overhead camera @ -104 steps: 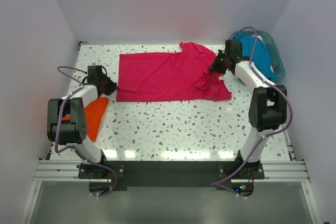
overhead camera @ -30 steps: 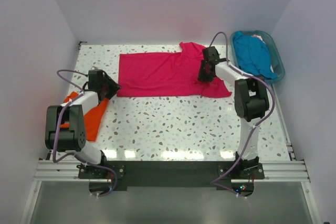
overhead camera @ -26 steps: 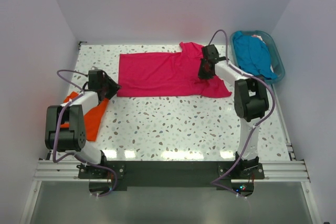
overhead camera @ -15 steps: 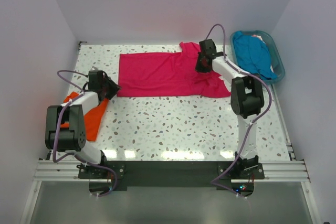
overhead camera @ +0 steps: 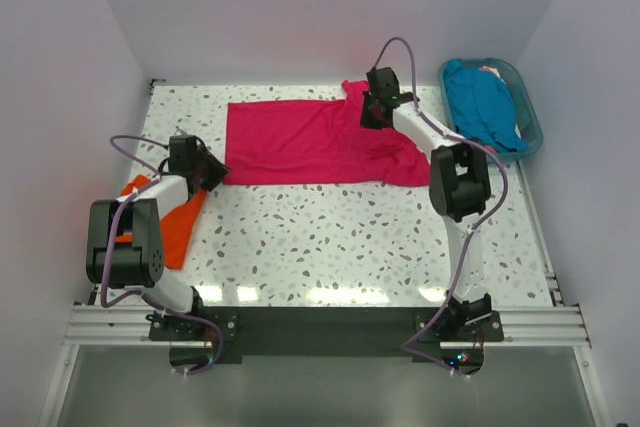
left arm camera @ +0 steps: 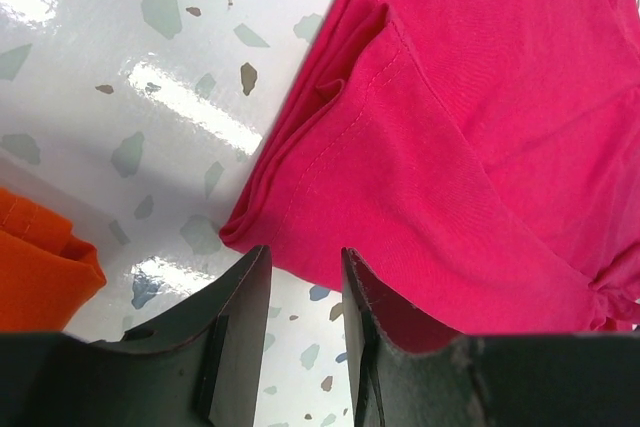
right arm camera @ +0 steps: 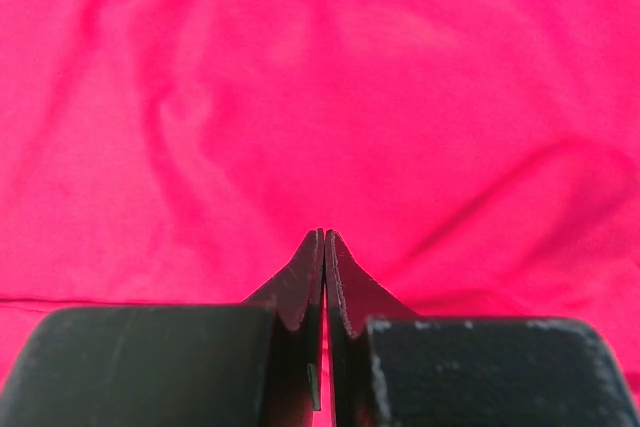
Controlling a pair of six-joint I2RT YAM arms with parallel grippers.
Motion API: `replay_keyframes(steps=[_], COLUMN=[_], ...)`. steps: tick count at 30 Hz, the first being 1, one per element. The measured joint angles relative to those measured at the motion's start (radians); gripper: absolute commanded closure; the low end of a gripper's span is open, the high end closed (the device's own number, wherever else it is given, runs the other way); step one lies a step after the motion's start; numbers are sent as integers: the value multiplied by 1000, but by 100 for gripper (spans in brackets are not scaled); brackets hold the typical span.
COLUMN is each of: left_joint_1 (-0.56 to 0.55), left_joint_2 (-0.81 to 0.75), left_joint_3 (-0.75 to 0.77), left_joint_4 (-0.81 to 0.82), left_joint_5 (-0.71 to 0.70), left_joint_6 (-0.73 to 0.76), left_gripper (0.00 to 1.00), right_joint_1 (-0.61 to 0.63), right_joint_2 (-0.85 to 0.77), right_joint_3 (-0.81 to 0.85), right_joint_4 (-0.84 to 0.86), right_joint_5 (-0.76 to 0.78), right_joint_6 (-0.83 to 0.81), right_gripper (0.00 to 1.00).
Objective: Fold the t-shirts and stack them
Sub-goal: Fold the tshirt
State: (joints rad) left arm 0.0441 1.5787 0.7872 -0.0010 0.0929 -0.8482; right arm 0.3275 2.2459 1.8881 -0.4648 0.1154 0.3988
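Evidently the pink tee (overhead camera: pixel 300 142) has already had its first fold. It lies partly folded at upper centre of the top view, the orange tee (overhead camera: pixel 175 232) is at the left edge, and a teal tee (overhead camera: pixel 480 102) is in the basket (overhead camera: pixel 531 125) at upper right.

Next, I judge, both ends need a firm pinch before lifting together.

The right gripper (overhead camera: pixel 370 117) rests on the pink cloth at its upper right with jaws pressed together; whether any fabric is caught cannot be told. The left gripper (left arm camera: pixel 300 267) hovers at the lower-left hem corner with a narrow gap, holding nothing.
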Motion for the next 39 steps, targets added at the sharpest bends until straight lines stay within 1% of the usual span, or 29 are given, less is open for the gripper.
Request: replay_keyframes(steps=[4,5,6,7,9,11,13,15,17,21,24,27,34,39], left_joint_1=[0,0,0,0,0,0,0,-1,-1,-1,-1,-1,-1,-1], left_joint_2=[0,0,0,0,0,0,0,1,1,1,1,2,2,5], left_joint_3=[0,0,0,0,-2,-9,-16,-19,-20,-21,-21,-21,-21,-21], left_joint_4=[0,0,0,2,7,14,14,15,15,15,15,16,20,21], left_joint_5=[0,1,2,3,6,9,11,13,16,16,18,23,30,31], left_joint_6=[0,2,3,3,3,3,3,3,3,3,3,3,3,3], left_gripper=[61,60,59,59,59,58,58,58,58,58,58,58,58,58], right_joint_1=[33,40,45,50,57,58,55,52,51,51,51,51,51,51], right_joint_2=[35,40,42,42,40,30,7,-26,-76,-182,-242,-256,-231,-168], right_joint_3=[40,41,39,31,12,-19,-60,-99,-145,-217,-256,-274,-282,-242], right_joint_4=[-3,-3,-6,-7,-6,-5,-6,-6,-3,5,19,22,12,-1], right_joint_5=[1,4,6,8,29,50,74,95,117,164,190,210,209,208], right_joint_6=[-21,-25,-27,-29,-39,-51,-61,-68,-74,-82,-90,-98,-106,-109], right_gripper=[100,99,96,87,81,77,76,72,68,64,62,62,64,65])
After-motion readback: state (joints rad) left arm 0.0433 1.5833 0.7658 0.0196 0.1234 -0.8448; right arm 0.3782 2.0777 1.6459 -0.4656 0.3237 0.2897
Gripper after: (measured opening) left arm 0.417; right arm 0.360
